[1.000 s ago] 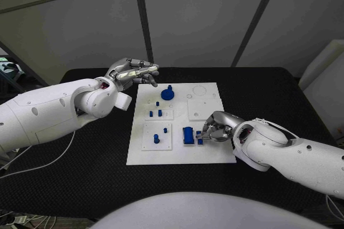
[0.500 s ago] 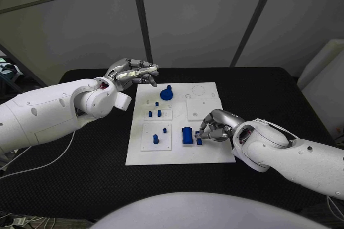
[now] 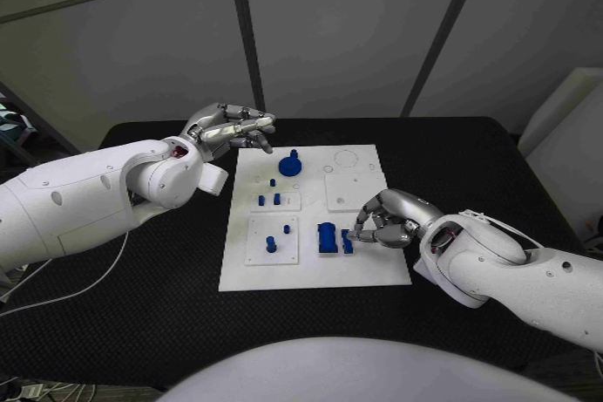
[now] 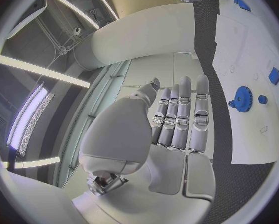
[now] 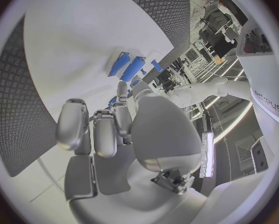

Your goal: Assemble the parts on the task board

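White rectangular task board (image 3: 364,271) at centre of black surface (image 3: 503,166). Right robot hand (image 3: 387,223) at board's right edge, fingers curled onto small blue block (image 3: 347,240) beside taller blue block (image 3: 328,236); grip on it unclear. Left robot hand (image 3: 230,125) off far-left corner, fingers curled, holding nothing. Step likely: seating small block. Next: align, press down.

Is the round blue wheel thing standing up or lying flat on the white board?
Lying flat. The round blue gear rests face-down on the white task board, with a small blue peg at its far edge.
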You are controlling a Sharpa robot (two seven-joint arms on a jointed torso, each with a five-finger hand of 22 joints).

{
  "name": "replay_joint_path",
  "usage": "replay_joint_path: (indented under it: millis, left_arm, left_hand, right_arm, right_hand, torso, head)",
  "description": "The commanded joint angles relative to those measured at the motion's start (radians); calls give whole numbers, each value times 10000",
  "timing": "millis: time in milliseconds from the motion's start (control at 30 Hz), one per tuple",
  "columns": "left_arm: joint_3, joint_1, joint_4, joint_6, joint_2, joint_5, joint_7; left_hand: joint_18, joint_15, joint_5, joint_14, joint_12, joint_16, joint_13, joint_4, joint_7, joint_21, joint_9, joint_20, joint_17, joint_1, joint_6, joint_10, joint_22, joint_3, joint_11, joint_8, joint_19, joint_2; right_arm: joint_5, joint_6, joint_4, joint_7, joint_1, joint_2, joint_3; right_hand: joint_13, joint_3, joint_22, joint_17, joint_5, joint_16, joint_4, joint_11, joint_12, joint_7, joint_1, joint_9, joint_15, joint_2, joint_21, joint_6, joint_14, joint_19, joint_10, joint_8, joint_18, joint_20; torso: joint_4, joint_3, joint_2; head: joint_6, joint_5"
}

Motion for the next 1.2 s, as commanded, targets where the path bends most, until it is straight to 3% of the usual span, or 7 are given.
replay_joint_path:
  millis: [33, 567, 1200]
  left_arm:
    - [4, 10, 3, 120, 5, -29, 68]
    - [4, 10, 7, 118, -1, -29, 77]
    - [4, 3, -38, 120, 14, -29, 72]
  left_hand:
    - [483, -21, -20, 58, -33, -64, -10, -5, -20, -62, -10, 0, -17, 51, -53, -45, -9, -6, 2, 36, 42, 86]
    - [483, -21, -20, 58, -33, -64, -10, -5, -20, -62, -10, 0, -17, 51, -53, -45, -9, -6, 2, 36, 42, 86]
    - [483, -21, -20, 58, -33, -64, -10, -5, -20, -62, -10, 0, -17, 51, -53, -45, -9, -6, 2, 36, 42, 86]
  right_arm:
    - [99, 226, 88, 122, -18, -71, -3]
    - [67, 759, 116, -104, -347, -133, -6]
    - [-211, 324, -132, -374, -422, 2, -5]
  right_hand:
    - [-2, -29, 2, 1482, -39, -12, -38, -19, -32, -40, -13, 10, -89, -35, 23, -23, 804, 12, 36, 68, -183, -39]
    - [0, -38, -6, 1472, -34, -23, -72, -23, -33, -44, 29, 14, -92, -45, 16, -23, 801, 8, 36, 74, -181, -40]
    - [43, -69, 26, 1496, -54, -1, -40, -22, 16, -39, -14, 24, -95, 23, 36, -1, 806, 20, 66, 95, -187, -44]
  torso:
    - [6, 9, 6]
    - [17, 11, 15]
    - [7, 13, 10]
  head:
    - [-1, -27]
    - [-1, -17]
    - [-1, -30]
